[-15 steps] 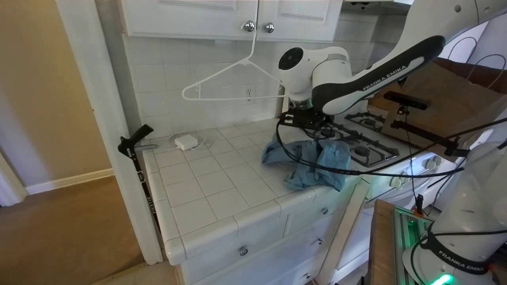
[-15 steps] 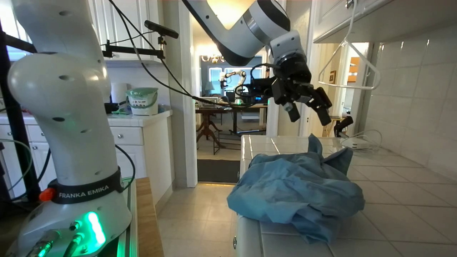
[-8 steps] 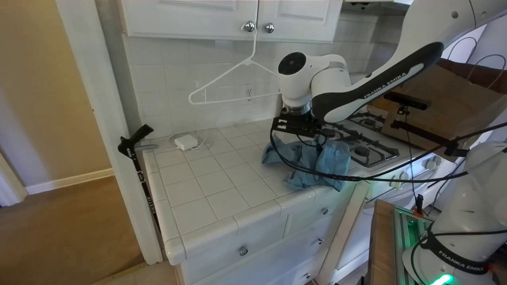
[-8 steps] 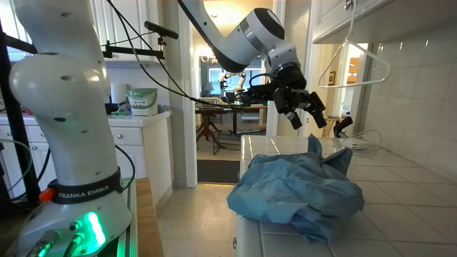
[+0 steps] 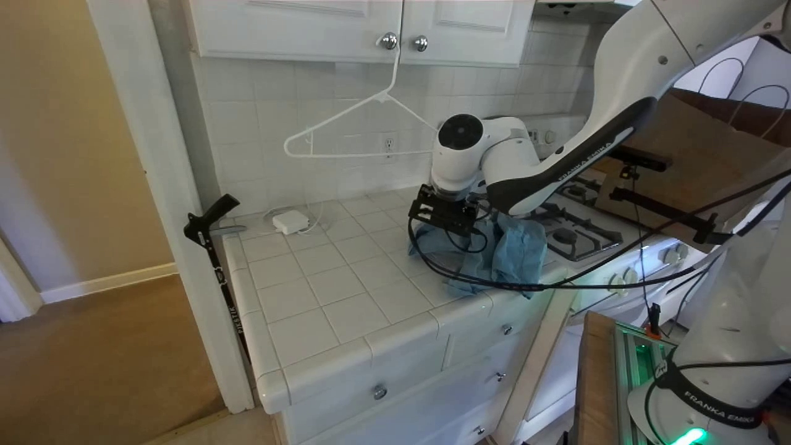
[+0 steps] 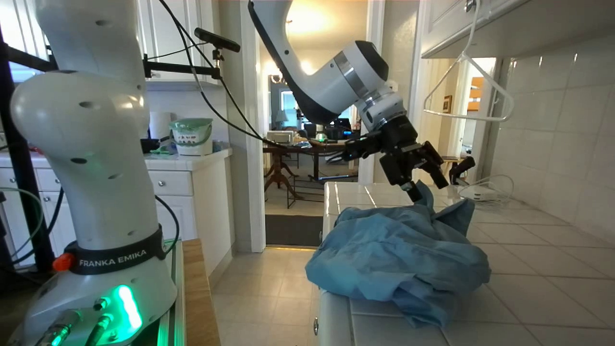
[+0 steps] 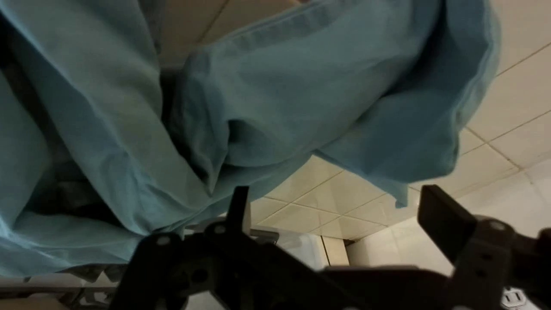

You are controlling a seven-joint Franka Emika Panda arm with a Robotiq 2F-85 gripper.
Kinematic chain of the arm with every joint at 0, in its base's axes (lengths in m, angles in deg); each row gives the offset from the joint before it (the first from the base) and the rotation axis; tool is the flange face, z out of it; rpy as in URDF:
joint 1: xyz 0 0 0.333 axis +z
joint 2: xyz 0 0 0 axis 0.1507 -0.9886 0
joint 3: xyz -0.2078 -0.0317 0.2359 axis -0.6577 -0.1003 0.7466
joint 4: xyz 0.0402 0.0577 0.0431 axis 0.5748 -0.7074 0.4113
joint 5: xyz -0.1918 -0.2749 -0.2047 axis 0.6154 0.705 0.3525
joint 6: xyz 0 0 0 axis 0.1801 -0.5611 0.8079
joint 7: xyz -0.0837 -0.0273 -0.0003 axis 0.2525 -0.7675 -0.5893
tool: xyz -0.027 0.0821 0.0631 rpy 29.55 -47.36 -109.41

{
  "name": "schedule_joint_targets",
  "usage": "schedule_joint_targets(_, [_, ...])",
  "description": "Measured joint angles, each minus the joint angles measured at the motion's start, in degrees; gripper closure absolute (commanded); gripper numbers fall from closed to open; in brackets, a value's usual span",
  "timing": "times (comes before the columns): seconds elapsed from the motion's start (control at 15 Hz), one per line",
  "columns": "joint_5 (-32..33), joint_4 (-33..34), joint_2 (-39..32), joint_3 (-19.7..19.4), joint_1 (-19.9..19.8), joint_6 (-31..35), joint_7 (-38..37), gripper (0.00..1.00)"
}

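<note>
In an exterior view, gripper (image 6: 427,188) spread wide near a raised corner of the crumpled blue garment (image 6: 394,254) on the white tiled countertop (image 6: 543,288), contact unclear. In an exterior view, garment beside gas cooktop (image 5: 565,236), white clothes hanger (image 5: 358,155) on cabinet knob (image 5: 389,41). Wrist view: fingertips (image 7: 444,221) well apart, garment beyond.
</note>
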Motion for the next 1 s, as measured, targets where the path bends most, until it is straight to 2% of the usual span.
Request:
schedule_joint_targets(0.07, [0.47,0.15,-0.71,0.00,0.01,0.84,-0.67,0.26])
schedule_joint_targets(0.2, [0.65,0.36,-1.87,0.00,0.07,2.16,-1.36,0.31])
schedule_joint_targets(0.8, [0.71,1.03,-4.80,-0.04,0.16,4.91,-1.86,0.95])
schedule_joint_targets(0.87, [0.71,1.19,-4.97,-0.04,0.18,5.10,-1.86,1.00])
schedule_joint_targets(1.0, [0.71,1.65,-5.36,-0.04,0.25,5.49,-1.86,1.00])
